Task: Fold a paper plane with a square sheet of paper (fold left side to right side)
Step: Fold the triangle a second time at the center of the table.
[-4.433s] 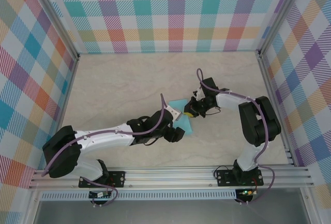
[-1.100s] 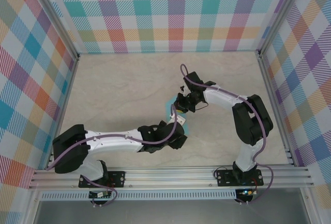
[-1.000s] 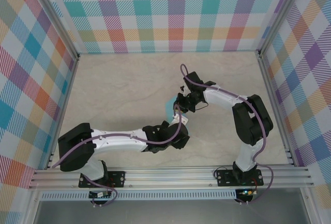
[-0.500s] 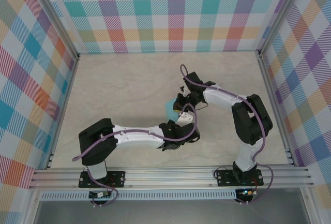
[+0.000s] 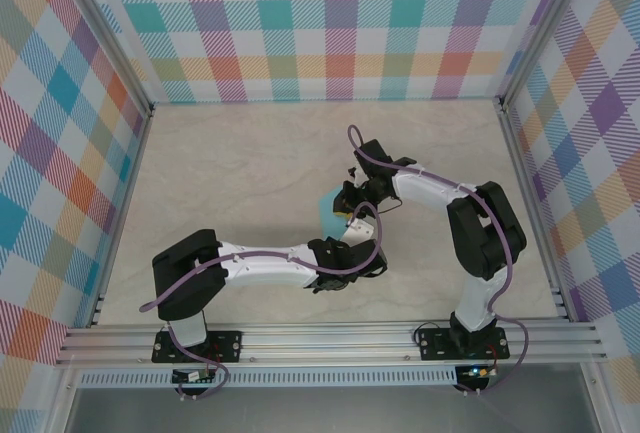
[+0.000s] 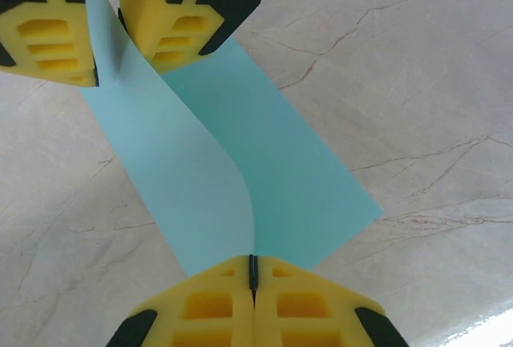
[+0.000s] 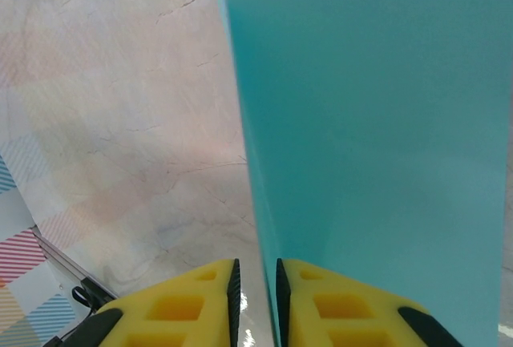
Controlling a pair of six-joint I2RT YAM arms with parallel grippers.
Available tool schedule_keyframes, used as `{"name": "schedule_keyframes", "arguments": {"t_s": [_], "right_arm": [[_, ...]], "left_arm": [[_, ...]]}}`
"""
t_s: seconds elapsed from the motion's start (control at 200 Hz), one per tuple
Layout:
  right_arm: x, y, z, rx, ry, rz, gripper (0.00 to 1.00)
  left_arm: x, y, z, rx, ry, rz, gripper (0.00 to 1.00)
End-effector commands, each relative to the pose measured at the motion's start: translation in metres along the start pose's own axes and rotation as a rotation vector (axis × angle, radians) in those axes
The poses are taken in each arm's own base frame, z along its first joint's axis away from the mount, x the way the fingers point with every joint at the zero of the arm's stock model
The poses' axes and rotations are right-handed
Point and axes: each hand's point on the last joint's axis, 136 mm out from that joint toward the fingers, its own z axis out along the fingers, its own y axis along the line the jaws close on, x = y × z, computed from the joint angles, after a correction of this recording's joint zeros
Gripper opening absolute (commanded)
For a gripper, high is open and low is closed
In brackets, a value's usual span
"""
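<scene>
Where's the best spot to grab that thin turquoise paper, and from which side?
By its raised edge, coming in edge-on to pinch both faces. The paper plane is thin and partly flat on the table; the left hand pinches its upturned flap that way.

The right gripper [image 7: 255, 291] has its two yellow fingertips [image 7: 176, 307] standing slightly apart. The turquoise paper plane [image 7: 377, 123] spreads as a broad smooth sheet, one straight edge running into that gap. The pale marbled table [image 7: 120, 106] lies to its left.
</scene>
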Motion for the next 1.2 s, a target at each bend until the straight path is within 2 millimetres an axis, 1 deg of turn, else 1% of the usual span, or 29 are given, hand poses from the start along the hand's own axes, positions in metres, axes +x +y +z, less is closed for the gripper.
{"name": "schedule_keyframes", "arguments": {"t_s": [0.0, 0.095, 0.205, 0.38, 0.455, 0.53, 0.585, 0.665, 0.69, 0.705, 0.755, 0.845, 0.88, 0.91, 0.98, 1.045, 1.095, 1.195], "right_arm": [[-0.001, 0.009, -0.002, -0.017, -0.003, -0.031, 0.26], [-0.004, 0.016, -0.012, -0.025, -0.033, -0.056, 0.36], [-0.01, 0.021, -0.028, -0.022, -0.078, -0.077, 0.47], [-0.024, 0.023, -0.062, -0.026, -0.16, -0.086, 0.65], [-0.029, 0.02, -0.076, -0.022, -0.195, -0.08, 0.72], [-0.033, 0.011, -0.09, -0.009, -0.231, -0.065, 0.78], [-0.035, 0.003, -0.1, 0.001, -0.254, -0.049, 0.8], [-0.032, -0.01, -0.111, 0.016, -0.275, -0.044, 0.81], [-0.03, -0.014, -0.114, 0.021, -0.281, -0.045, 0.81], [-0.028, -0.016, -0.116, 0.022, -0.285, -0.049, 0.8], [-0.023, -0.023, -0.119, 0.026, -0.29, -0.065, 0.77], [-0.007, -0.032, -0.118, 0.022, -0.285, -0.099, 0.69], [-0.002, -0.034, -0.116, 0.007, -0.279, -0.112, 0.63], [0.006, -0.036, -0.111, -0.012, -0.262, -0.116, 0.6], [0.02, -0.04, -0.1, -0.066, -0.226, -0.104, 0.46], [0.032, -0.044, -0.087, -0.114, -0.195, -0.078, 0.38], [0.039, -0.047, -0.077, -0.142, -0.174, -0.069, 0.3], [0.053, -0.052, -0.054, -0.15, -0.118, -0.062, 0.15]], "left_arm": [[-0.001, -0.006, -0.006, 0.029, -0.014, -0.006, 0.0], [-0.001, -0.005, -0.007, 0.034, -0.016, -0.015, 0.0], [-0.001, -0.005, -0.009, 0.046, -0.02, -0.025, 0.0], [-0.001, -0.002, -0.009, 0.07, -0.014, -0.062, 0.0], [-0.001, -0.001, -0.009, 0.081, -0.015, -0.076, 0.0], [-0.001, -0.001, -0.009, 0.098, -0.013, -0.093, 0.0], [-0.002, -0.001, -0.009, 0.116, -0.014, -0.107, 0.0], [-0.003, -0.003, -0.009, 0.15, -0.01, -0.127, 0.0], [-0.001, -0.002, -0.009, 0.162, 0.0, -0.129, 0.0], [-0.007, -0.005, -0.009, 0.185, -0.019, -0.147, 0.0], [-0.01, -0.005, -0.009, 0.211, -0.023, -0.174, 0.0], [-0.011, -0.004, -0.007, 0.26, -0.009, -0.207, 0.0], [-0.01, -0.003, -0.006, 0.273, -0.002, -0.216, 0.0], [-0.01, -0.003, -0.006, 0.288, 0.004, -0.223, 0.0], [-0.009, -0.001, -0.005, 0.313, 0.013, -0.24, 0.0], [-0.008, 0.002, -0.004, 0.334, 0.019, -0.257, 0.0], [-0.007, 0.004, -0.004, 0.348, 0.023, -0.273, 0.0], [-0.007, 0.008, -0.004, 0.386, 0.028, -0.305, 0.0]]}}
